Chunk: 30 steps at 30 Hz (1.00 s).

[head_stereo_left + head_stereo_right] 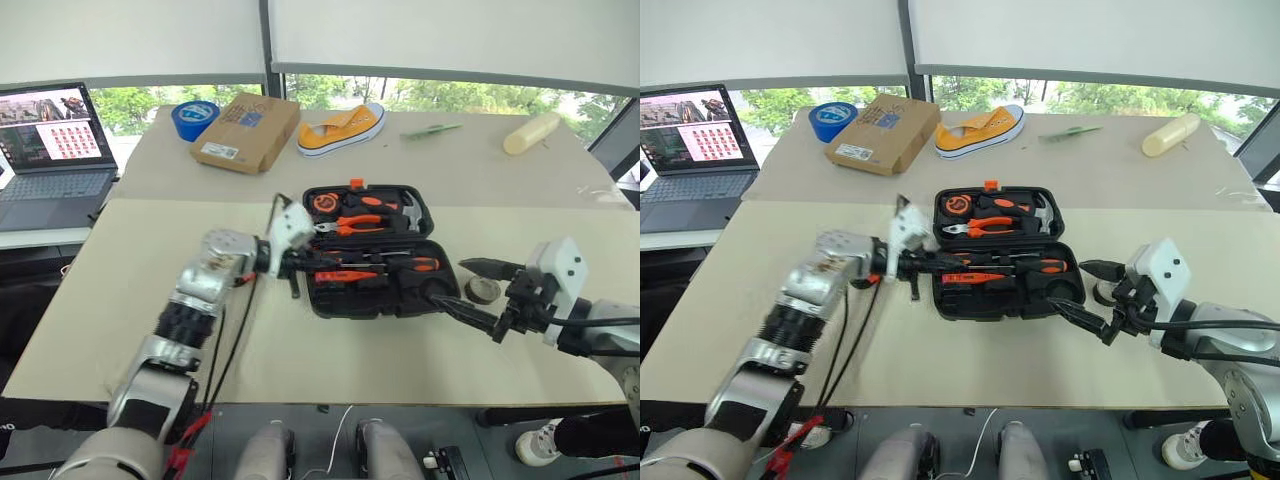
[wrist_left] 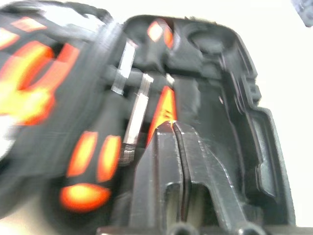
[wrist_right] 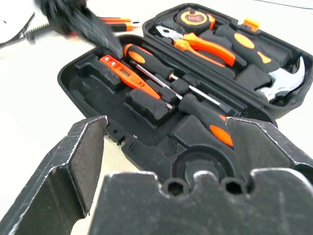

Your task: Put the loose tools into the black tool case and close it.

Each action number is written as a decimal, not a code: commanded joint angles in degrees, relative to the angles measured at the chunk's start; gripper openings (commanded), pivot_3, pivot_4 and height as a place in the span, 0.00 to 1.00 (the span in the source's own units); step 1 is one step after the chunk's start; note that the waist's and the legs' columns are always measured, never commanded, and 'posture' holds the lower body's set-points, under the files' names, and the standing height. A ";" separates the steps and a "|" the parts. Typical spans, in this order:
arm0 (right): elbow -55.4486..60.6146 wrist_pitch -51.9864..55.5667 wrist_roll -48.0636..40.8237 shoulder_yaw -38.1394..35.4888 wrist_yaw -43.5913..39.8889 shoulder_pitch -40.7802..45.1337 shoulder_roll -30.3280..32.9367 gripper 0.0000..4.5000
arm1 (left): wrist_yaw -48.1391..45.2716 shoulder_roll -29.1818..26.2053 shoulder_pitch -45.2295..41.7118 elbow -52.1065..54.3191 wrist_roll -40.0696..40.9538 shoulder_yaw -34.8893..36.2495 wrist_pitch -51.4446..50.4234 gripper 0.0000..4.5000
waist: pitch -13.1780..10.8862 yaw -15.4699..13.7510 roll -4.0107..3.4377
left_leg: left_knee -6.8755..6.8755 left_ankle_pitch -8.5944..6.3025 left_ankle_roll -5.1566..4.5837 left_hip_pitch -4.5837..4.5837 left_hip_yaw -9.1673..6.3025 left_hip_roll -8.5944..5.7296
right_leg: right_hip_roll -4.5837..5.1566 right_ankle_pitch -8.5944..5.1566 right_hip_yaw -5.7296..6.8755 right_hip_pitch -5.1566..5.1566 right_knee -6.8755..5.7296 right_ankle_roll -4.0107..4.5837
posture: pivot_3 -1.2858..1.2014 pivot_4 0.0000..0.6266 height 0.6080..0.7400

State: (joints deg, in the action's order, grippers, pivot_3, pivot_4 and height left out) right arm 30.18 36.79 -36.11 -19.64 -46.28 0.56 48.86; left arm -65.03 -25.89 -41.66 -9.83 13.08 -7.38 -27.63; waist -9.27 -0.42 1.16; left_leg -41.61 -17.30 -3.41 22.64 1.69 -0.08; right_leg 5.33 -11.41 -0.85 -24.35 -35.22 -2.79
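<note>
The black tool case (image 1: 318,300) lies open mid-table. Its near half holds two orange-black screwdrivers (image 3: 151,61) (image 3: 208,117) and a slim orange tester screwdriver (image 3: 122,73). A round slot (image 3: 200,166) at the case's right end stands empty. My left gripper (image 1: 312,264) hovers over the case's left end, its fingers (image 2: 195,161) almost together with nothing between them. My right gripper (image 1: 447,280) hangs wide open at the case's right end. The small dark tape roll (image 1: 484,290) sits on the table, seen between the right gripper's fingers.
The case's far half carries orange pliers (image 1: 355,224), a hammer (image 1: 410,212) and a tape measure (image 1: 322,202). At the table's back stand a cardboard box (image 1: 245,132), blue tape (image 1: 195,118), a yellow shoe (image 1: 340,130) and a laptop (image 1: 50,150).
</note>
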 commanded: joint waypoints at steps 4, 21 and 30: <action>-1.74 -0.70 -2.82 0.68 -5.23 5.79 2.30 1.00 | 3.38 -13.67 15.95 21.09 6.90 15.09 -10.28 0.67 | 0.01 0.54 -0.02 | 0.23 0.03 0.05 -0.08 0.01 0.00 | 0.03 0.00 -0.04 -0.01 0.06 0.00 | 0.52 0.24 0.96; -5.58 -0.29 -5.16 7.32 -11.07 16.12 2.13 1.00 | 11.35 -23.57 29.40 25.54 6.14 22.04 -12.28 1.00 | -0.05 -1.15 0.05 | 0.68 0.21 0.41 -0.33 0.06 -0.13 | 0.34 -0.01 0.09 0.04 0.21 0.09 | 0.52 0.24 0.96; -0.77 1.26 -6.92 6.75 -7.38 13.18 0.67 1.00 | 11.73 -15.66 6.30 1.48 -5.08 -0.69 -8.26 1.00 | -0.04 -0.08 0.09 | 0.66 0.22 0.39 -0.30 0.12 -0.23 | 0.10 0.04 0.07 0.05 0.11 0.14 | 0.52 0.24 0.96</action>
State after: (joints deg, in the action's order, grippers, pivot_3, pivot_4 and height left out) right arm 27.50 37.64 -41.81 -11.59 -54.39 13.98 49.80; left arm -52.46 -41.57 -33.99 -7.04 9.35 -6.68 -37.39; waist -9.31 -0.50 1.25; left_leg -40.94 -17.09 -3.03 22.34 1.83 -0.30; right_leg 5.40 -11.37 -0.78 -24.33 -35.11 -2.65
